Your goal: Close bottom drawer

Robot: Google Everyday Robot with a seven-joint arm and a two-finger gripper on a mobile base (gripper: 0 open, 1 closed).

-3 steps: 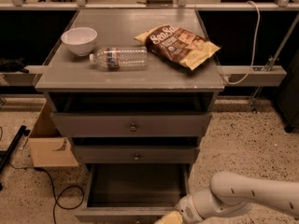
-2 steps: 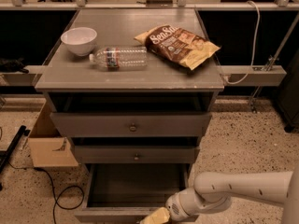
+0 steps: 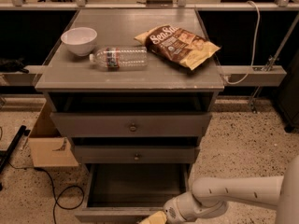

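- We find the bottom drawer [image 3: 135,186] pulled well out toward us at the foot of the grey cabinet [image 3: 140,27]. Its plain grey inside is bare, and its front edge lies close to the near edge of the view.
- The gripper [image 3: 153,217] sits low at the near edge, against the right part of that drawer's front and partly cut off by the frame. We cannot tell whether it is open or closed.
- The pale arm [image 3: 238,192] reaches in from the near right, low above the floor. We judge it is set there to push the front straight back, since a push needs no grasp of the knob.
- We judge the closing has hardly begun, as most of the drawer's depth is showing.
- A push off-centre to the right could skew the drawer in its runners, so we would want the contact to bear evenly.
- The middle drawer [image 3: 135,155] and the top drawer [image 3: 133,125] stand above it, each with a small round knob. Both seem to be out a little, far less than the bottom one.
- On the cabinet top a white bowl [image 3: 79,40] stands at the far left, with a clear plastic bottle [image 3: 119,58] lying on its side just beside it. A brown and yellow snack bag [image 3: 180,45] lies to the right.
- The floor [image 3: 233,143] is speckled stone. A cardboard box [image 3: 49,143] rests left of the cabinet, with a black cable [image 3: 51,190] looping near it.
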